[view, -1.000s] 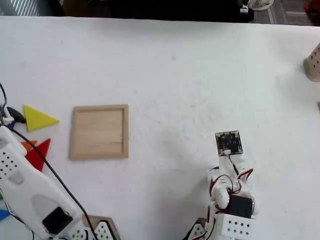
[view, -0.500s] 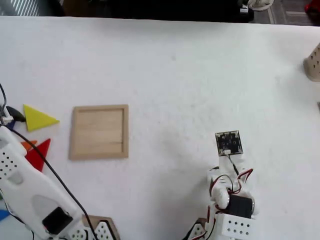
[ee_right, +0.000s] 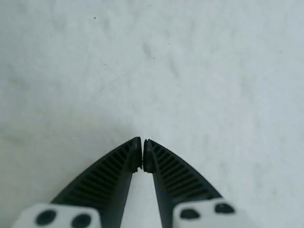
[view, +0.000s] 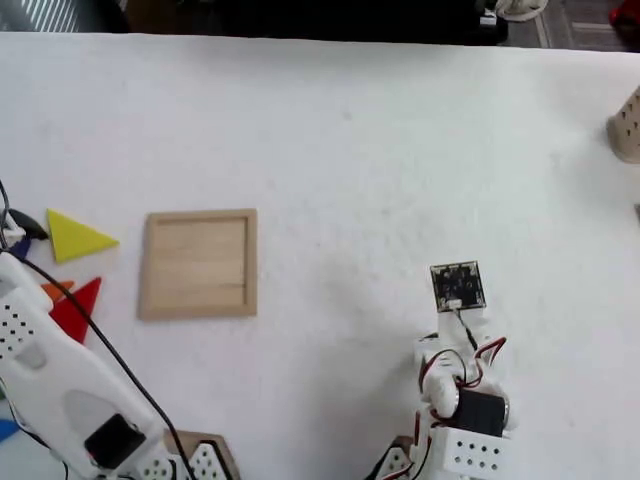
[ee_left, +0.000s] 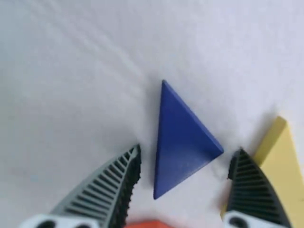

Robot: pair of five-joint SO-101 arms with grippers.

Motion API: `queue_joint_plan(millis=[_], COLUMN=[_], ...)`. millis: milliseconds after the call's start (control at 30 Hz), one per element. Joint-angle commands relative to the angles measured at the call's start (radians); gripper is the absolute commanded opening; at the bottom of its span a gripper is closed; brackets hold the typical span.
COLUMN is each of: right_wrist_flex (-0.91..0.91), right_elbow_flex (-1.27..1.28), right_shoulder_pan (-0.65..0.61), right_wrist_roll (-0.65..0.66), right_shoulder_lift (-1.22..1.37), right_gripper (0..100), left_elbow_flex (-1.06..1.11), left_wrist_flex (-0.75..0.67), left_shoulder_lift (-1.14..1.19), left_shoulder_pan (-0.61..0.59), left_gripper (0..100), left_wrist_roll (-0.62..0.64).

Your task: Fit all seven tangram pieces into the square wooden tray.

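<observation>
The square wooden tray (view: pixel 198 263) lies empty on the white table. To its left are a yellow triangle (view: pixel 78 236), a red triangle (view: pixel 78 310) and a sliver of an orange piece (view: pixel 55 290). My left gripper (ee_left: pixel 187 152) stands open low over a blue triangle (ee_left: pixel 183 140), one finger on each side and apart from it. The yellow triangle (ee_left: pixel 285 166) lies just outside one finger (ee_left: pixel 247 183). An orange edge (ee_left: pixel 147 224) peeks in between the fingers near the wrist. My right gripper (ee_right: pixel 142 154) is shut on nothing over bare table, with its arm (view: pixel 457 380) right of the tray.
The left arm's white body (view: pixel 50 370) and its black cable cover the table's near left corner. A tan perforated object (view: pixel 627 125) stands at the far right edge. A blue bit (view: pixel 5 430) shows at the left edge.
</observation>
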Motion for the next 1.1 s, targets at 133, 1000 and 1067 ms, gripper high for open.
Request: queue_joint_plan(millis=[133,1000,1067], right_wrist_flex=[0.005,0.005,0.005], right_elbow_flex=[0.006,0.006,0.006], right_shoulder_pan=[0.007,0.008,0.008], right_wrist_roll=[0.012,0.012,0.012], right_shoulder_lift=[-0.013,-0.013,-0.013], right_gripper=[1.7,1.7,1.7], left_elbow_flex=[-0.028,-0.038,-0.038], left_wrist_flex=[0.014,0.028,0.028], left_shoulder_lift=[-0.005,0.036,0.036], left_shoulder_pan=[-0.041,-0.039,-0.038], left_gripper=[30,16,18], left_wrist_roll=[0.012,0.008,0.008])
